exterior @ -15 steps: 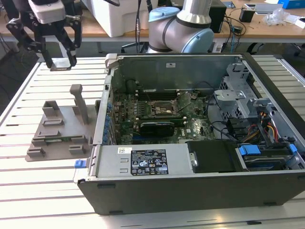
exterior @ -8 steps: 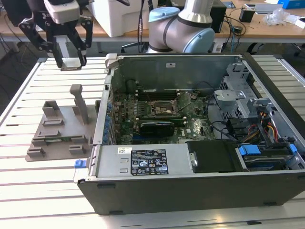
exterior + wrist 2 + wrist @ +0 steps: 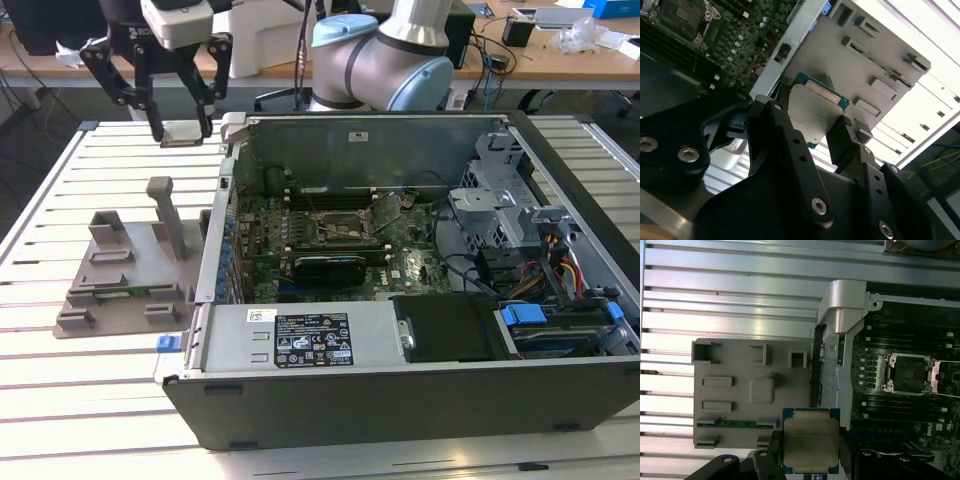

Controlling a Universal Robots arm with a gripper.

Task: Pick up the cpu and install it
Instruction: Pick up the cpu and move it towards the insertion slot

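End effector [image 3: 182,130] closed on the cpu [image 3: 183,134] — fingers [image 3: 785,130] pinch two opposite edges, chip held flat, metal top towards both wrist cameras. The edge grip presumably keeps the pads off the contact side and leaves the underside free for seating (my judgement; the contacts themselves are not visible).

Position: cpu is in the air, clear of the surface [image 3: 60,400], at the exterior view's far left, above and beyond the grey tray [image 3: 130,270]. In the first wrist view the cpu [image 3: 810,442] overlaps the edge of the tray [image 3: 740,390] nearest the case, but hangs apart from it.

Case [image 3: 400,400] lies open on its side just beside the tray, to the exterior view's right of it. Socket [image 3: 910,372] on the board [image 3: 265,235] looks open and empty — nothing seated in it. Cpu and socket are well apart.

Status: pick done, cpu off the tray; install not yet done.
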